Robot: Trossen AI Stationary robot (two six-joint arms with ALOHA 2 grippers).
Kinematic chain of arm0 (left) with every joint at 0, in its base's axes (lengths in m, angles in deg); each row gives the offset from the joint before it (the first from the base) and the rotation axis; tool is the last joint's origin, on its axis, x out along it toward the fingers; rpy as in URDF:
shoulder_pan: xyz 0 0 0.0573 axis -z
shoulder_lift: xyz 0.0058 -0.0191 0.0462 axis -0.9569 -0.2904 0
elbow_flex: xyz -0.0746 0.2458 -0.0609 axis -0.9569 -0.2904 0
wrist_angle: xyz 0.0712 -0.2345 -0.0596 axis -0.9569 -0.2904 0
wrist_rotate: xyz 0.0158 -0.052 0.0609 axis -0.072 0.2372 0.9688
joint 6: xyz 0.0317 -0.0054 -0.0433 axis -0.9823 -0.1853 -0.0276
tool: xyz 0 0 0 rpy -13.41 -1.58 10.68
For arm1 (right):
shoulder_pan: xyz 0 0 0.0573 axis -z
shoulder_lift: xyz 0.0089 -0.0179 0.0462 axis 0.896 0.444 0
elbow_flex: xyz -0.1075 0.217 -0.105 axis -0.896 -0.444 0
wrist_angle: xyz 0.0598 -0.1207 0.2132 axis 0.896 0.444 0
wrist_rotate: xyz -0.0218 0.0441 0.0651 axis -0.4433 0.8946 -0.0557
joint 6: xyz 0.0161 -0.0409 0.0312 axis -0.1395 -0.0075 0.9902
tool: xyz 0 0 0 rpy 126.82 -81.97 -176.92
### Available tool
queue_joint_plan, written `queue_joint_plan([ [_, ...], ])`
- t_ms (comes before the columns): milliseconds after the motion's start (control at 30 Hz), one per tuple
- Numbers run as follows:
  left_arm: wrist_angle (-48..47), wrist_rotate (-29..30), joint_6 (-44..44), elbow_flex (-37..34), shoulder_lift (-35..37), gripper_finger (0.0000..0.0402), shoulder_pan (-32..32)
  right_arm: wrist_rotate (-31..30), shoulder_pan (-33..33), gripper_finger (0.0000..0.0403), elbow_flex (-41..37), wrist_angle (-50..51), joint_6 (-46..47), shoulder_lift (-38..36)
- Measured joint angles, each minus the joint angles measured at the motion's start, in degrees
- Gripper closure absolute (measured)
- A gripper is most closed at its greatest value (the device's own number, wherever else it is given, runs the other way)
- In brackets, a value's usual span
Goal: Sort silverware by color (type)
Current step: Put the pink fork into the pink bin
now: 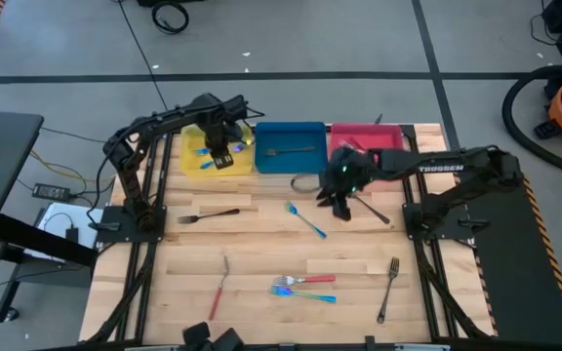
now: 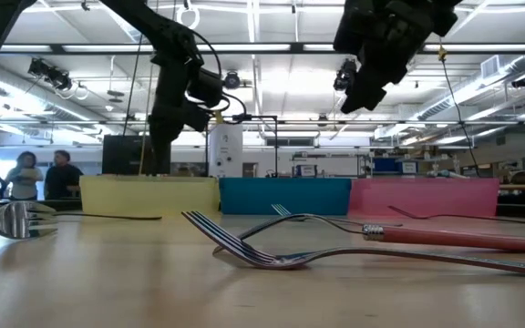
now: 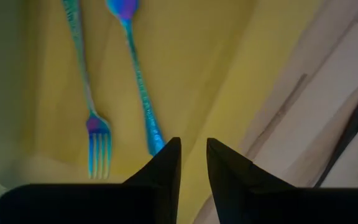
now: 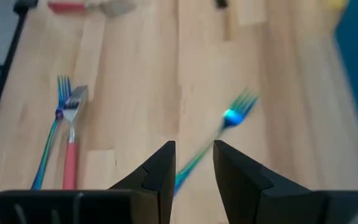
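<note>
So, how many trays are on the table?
3, side by side at the table's far side: the yellow tray on the left, the blue tray in the middle, the red tray on the right.

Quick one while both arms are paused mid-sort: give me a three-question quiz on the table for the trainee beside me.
1. True or false: the yellow tray holds teal pieces.
2. What lies in the blue tray? A: a red-handled spoon. B: a dark grey fork. C: two knives.
3. Fill in: the left end effector hovers over the ___ tray.

Key: 1 true; 2 B; 3 yellow.
</note>
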Motion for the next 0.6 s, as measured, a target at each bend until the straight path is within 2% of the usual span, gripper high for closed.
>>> queue_joint_plan([
  [100,-0.41,-0.06,2.70,0.00,0.00,0.0324,2.16,-2.46,-4.17,0.0286,0.00,-1.80,2.75,2.53],
  [267,-5.11,-0.08,2.70,0.00,0.00,0.0324,6.76,-2.51,-11.19,0.0286,0.00,-8.18,6.88,6.76],
  [600,-11.01,-0.09,8.29,0.00,0.00,0.0324,12.79,-4.08,-21.28,0.0286,0.00,-21.49,7.44,16.81],
])
